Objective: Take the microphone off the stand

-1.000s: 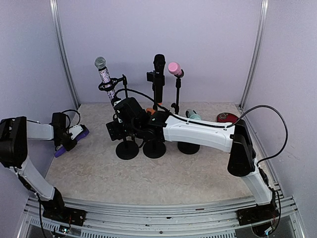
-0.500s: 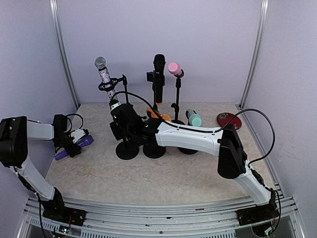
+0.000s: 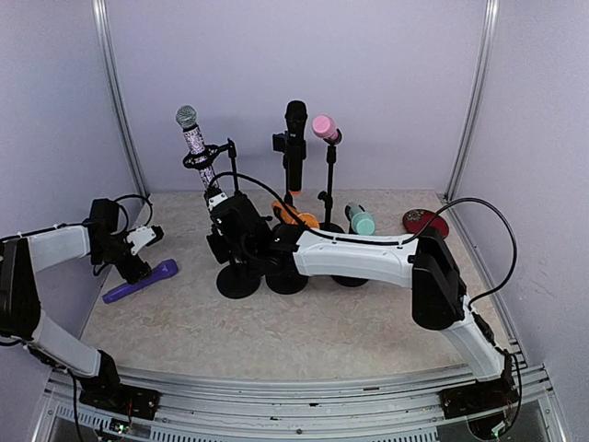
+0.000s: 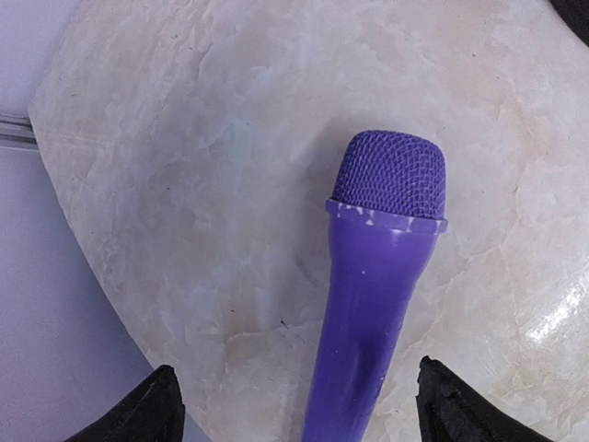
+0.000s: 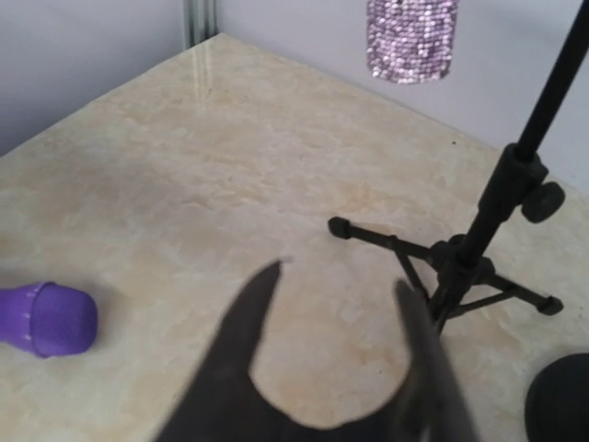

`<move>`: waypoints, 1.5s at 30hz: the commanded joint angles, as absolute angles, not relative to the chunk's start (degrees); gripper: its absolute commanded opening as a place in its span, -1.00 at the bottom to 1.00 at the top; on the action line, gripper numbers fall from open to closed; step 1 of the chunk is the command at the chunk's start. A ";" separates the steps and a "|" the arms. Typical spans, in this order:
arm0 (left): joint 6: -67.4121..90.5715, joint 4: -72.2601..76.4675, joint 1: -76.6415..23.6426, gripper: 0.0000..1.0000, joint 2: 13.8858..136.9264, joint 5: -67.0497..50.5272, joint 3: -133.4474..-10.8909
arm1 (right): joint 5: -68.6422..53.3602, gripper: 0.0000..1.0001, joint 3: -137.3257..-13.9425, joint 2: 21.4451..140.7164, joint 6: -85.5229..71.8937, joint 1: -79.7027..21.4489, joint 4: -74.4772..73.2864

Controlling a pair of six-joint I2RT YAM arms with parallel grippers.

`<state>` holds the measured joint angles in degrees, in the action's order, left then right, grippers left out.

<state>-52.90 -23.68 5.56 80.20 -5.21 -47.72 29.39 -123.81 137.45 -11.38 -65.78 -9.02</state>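
Silver-lilac glitter: body of the microphone (image 3: pixel 194 140) to be removed
- Place: held in the clip of the leftmost stand (image 3: pixel 230 161), at the back left of the marbled table (image 3: pixel 276 341)
- Lie: grey mesh head uppermost, long axis near upright, top leaning a little to the left, lower end hanging free
- Right gripper (image 5: pixel 339 274): low, in front of that stand. Its fingers (image 5: pixel 260 299) are partly apart with a narrowish gap and nothing between them
- Relation: in the right wrist view the glitter end sits above the gap and a little to its right. The microphone therefore lies up and slightly ahead of this pincer, and I judge a rise and a grip across the body are needed
- Left gripper (image 4: pixel 295 365): spread wide and empty, over a purple microphone (image 3: pixel 140 281) lying flat at the table's left
- Nearer arm: the right, and plainly so. The left is well apart from the stand
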 commanded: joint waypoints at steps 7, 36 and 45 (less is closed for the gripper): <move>-53.15 -20.44 4.92 0.70 82.88 -0.67 -43.01 | 23.67 -1.00 -102.03 116.81 -10.73 -71.93 0.01; -46.35 -32.08 4.14 0.98 74.31 -11.55 -50.26 | 40.67 -1.00 -51.88 63.85 -29.62 -71.32 -23.62; -44.36 -35.83 3.81 0.98 72.41 -14.32 -53.84 | 47.80 -1.00 -45.06 58.61 -21.75 -58.22 -19.91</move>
<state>-46.04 -32.97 4.08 73.47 -11.77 -51.92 41.43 -47.51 59.40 -27.40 -63.51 -22.59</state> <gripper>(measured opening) 0.988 0.168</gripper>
